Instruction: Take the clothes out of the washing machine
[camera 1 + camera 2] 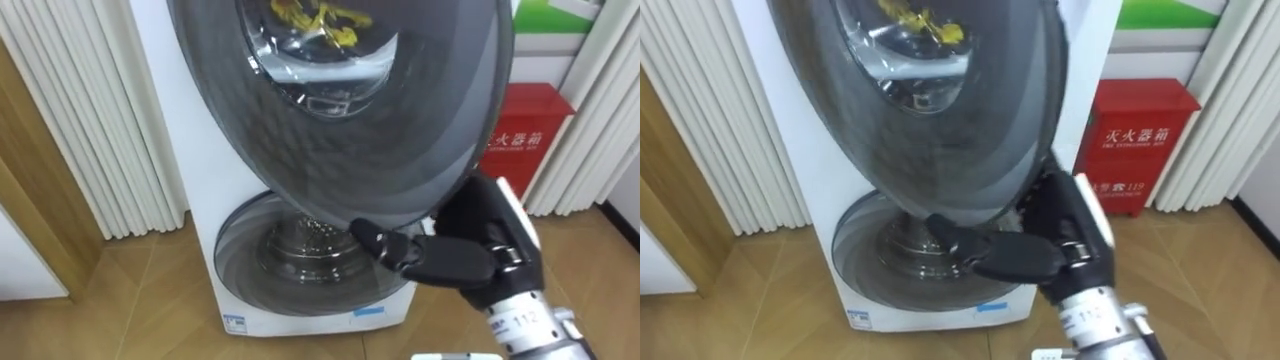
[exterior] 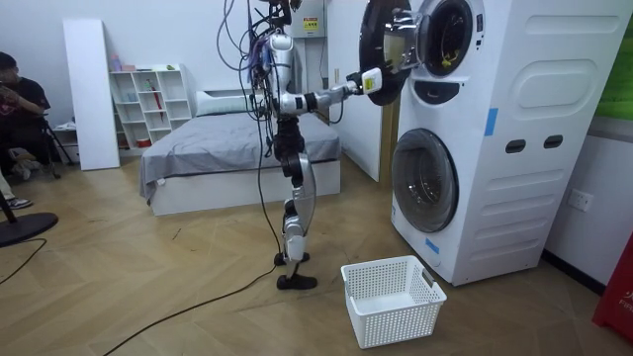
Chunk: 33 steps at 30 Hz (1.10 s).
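"Where are the clothes?"

"Up in the top drum (image 2: 444, 38). A yellow tangle (image 1: 318, 18) shows through the glass of the door (image 1: 400, 140), at the top of the eye view. None of it is out yet, and I see nothing in the basket (image 2: 392, 297) on the floor, lower middle of the room view."

"And the hand?"

"The right hand (image 1: 470, 250) comes in from the lower right and lies against the door's bottom rim. I cannot tell whether it clasps the rim or only pushes on it."

"So which step is this?"

"Getting the door out of the way, I'd say. In the room view it stands swung out toward the robot, between its head and the drum's mouth."

"How should it be done?"

"Move the rim along the hinge's arc, not in a straight line, so the contact doesn't slip off. Swing it until the opening is plainly clear. Then let go cleanly and reach round the door's edge, not under it."

"Any risks?"

"The door may drift back once it is released, so check that it rests before reaching in. The lower door (image 1: 290, 270) sits just beneath the hand, so stay off it. The arm is already stretched out, so a step nearer the machine (image 2: 514, 129) may be needed to reach the yellow tangle."
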Motion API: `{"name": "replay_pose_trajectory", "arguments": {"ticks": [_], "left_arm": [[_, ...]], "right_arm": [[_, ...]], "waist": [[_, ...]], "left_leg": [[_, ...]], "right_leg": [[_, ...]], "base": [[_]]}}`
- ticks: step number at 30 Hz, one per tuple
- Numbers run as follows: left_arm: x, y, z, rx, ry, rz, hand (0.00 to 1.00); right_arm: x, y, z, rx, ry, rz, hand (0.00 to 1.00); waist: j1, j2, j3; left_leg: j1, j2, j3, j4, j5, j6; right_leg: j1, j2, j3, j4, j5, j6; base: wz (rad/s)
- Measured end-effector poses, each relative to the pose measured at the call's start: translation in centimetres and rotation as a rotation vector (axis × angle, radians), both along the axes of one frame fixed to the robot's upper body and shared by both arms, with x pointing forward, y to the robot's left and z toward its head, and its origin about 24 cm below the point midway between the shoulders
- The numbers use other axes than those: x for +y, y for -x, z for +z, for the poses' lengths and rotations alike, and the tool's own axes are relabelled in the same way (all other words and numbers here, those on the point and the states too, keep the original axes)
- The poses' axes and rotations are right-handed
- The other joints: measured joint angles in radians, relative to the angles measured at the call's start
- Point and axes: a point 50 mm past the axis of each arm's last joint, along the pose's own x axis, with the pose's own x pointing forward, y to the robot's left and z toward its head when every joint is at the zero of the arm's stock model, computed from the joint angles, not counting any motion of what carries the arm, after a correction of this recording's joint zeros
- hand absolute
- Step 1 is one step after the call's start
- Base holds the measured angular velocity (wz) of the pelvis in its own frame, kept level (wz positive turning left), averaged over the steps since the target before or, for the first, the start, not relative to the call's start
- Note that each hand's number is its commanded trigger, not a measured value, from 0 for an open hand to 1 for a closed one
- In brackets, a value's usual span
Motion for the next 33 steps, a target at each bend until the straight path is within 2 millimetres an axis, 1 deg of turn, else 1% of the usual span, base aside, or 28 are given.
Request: {"name": "replay_pose_trajectory", "arguments": {"ticks": [1, 2, 4, 8, 11, 14, 16, 18, 19, 20, 21, 22, 25, 30, 33], "left_arm": [[0.1, -0.1, 0.0, 0.0, 0.004, -0.003, 0.0], [0.1, 0.0, 0.0, 0.002, 0.006, -0.003, 0.0], [0.1, 0.1, 0.0, 0.007, 0.01, -0.006, 0.0], [0.4, 0.0, 0.1, 0.005, 0.005, -0.009, 0.0], [0.5, -0.4, 0.2, 0.0, 0.001, -0.028, 0.0], [0.5, -0.8, 0.2, -0.005, 0.01, -0.035, 0.0], [0.4, -1.1, 0.2, -0.01, 0.015, -0.04, 0.0], [0.4, -1.2, 0.3, -0.015, 0.016, -0.042, 0.0], [0.4, -1.3, 0.3, -0.019, 0.014, -0.041, 0.0], [0.4, -1.3, 0.3, -0.02, 0.014, -0.041, 0.0], [0.4, -1.4, 0.3, -0.021, 0.013, -0.04, 0.0], [0.4, -1.4, 0.3, -0.022, 0.013, -0.04, 0.0], [0.4, -1.7, 0.3, -0.029, 0.013, -0.042, 0.0], [0.5, -1.8, 0.4, -0.029, 0.008, -0.034, 0.0], [0.5, -1.7, 0.3, -0.026, 0.008, -0.03, 0.0]], "right_arm": [[0.8, 0.1, 0.1, -0.014, 0.015, 0.057, 0.0], [1.0, 0.3, 0.0, -0.015, 0.014, 0.072, 0.0], [1.7, 0.6, 0.1, -0.03, 0.03, 0.133, 0.0], [2.6, 0.8, 0.2, -0.041, 0.051, 0.203, 0.0], [3.6, 0.8, 0.5, -0.065, 0.082, 0.27, 0.0], [4.8, 0.5, 1.2, -0.117, 0.161, 0.334, 0.0], [5.8, 0.5, 1.9, -0.168, 0.2, 0.389, 0.0], [6.5, 0.8, 2.7, -0.22, 0.218, 0.432, 0.0], [6.9, 1.1, 3.2, -0.251, 0.225, 0.455, 0.0], [7.0, 1.1, 3.3, -0.261, 0.226, 0.465, 0.0], [7.2, 1.1, 3.5, -0.274, 0.229, 0.481, 0.0], [7.3, 1.2, 3.6, -0.282, 0.231, 0.491, 0.0], [7.5, 1.2, 3.7, -0.289, 0.239, 0.513, 0.0], [7.7, 1.3, 3.5, -0.283, 0.268, 0.533, 0.0], [8.0, 1.4, 3.3, -0.279, 0.282, 0.547, 0.0]], "waist": [[0.01, -0.001, 0.0002], [0.01, -0.001, 0.0009], [0.009, -0.003, 0.0012], [0.011, -0.013, 0.001], [0.011, -0.019, 0.0017], [0.018, -0.019, 0.0025], [0.041, -0.019, 0.0028], [0.047, -0.021, 0.0011], [0.062, -0.021, 0.0015], [0.068, -0.021, 0.0026], [0.073, -0.019, 0.0075], [0.077, -0.019, 0.0074], [0.096, -0.022, 0.0088], [0.099, -0.025, 0.0091], [0.107, -0.025, 0.0092]], "left_leg": [[-0.002, 0.001, -0.002, 0.0, 0.001, -0.002], [-0.003, 0.002, -0.003, 0.0, 0.001, -0.003], [-0.012, -0.001, -0.002, 0.003, 0.004, -0.007], [-0.015, 0.001, -0.003, 0.005, 0.01, -0.017], [-0.028, 0.001, -0.015, 0.011, 0.015, -0.025], [-0.034, 0.003, -0.031, 0.016, 0.018, -0.03], [-0.036, 0.003, -0.037, 0.019, 0.02, -0.033], [-0.042, 0.001, -0.042, 0.02, 0.02, -0.033], [-0.041, 0.001, -0.043, 0.019, 0.02, -0.033], [-0.039, 0.001, -0.043, 0.017, 0.02, -0.033], [-0.031, 0.002, -0.044, 0.014, 0.02, -0.033], [-0.027, 0.002, -0.045, 0.01, 0.02, -0.033], [-0.026, 0.0, -0.045, 0.005, 0.02, -0.032], [-0.035, -0.001, -0.058, 0.0, 0.019, -0.03], [-0.038, -0.005, -0.06, 0.001, 0.019, -0.03]], "right_leg": [[0.0, 0.001, -0.003, -0.002, 0.0, 0.0], [0.0, 0.001, -0.003, -0.002, -0.001, -0.002], [-0.006, -0.001, -0.005, -0.001, -0.006, -0.024], [-0.008, 0.003, -0.007, -0.001, -0.009, -0.032], [-0.013, 0.005, -0.024, -0.002, -0.009, -0.04], [-0.012, 0.006, -0.042, -0.003, -0.013, -0.048], [-0.012, 0.006, -0.049, -0.005, -0.016, -0.052], [-0.008, 0.005, -0.062, -0.014, -0.016, -0.053], [-0.004, 0.004, -0.066, -0.017, -0.016, -0.052], [-0.002, 0.003, -0.068, -0.018, -0.016, -0.052], [0.008, 0.002, -0.073, -0.019, -0.017, -0.051], [0.011, 0.0, -0.074, -0.019, -0.02, -0.048], [0.012, -0.003, -0.078, -0.019, -0.021, -0.046], [0.012, -0.005, -0.1, -0.02, -0.022, -0.044], [0.012, -0.007, -0.102, -0.02, -0.028, -0.045]], "base": [[0.09], [0.0], [0.0], [0.03], [0.15], [0.18], [0.13], [0.2], [0.18], [0.14], [0.14], [0.14], [0.02], [0.12], [0.05]]}}
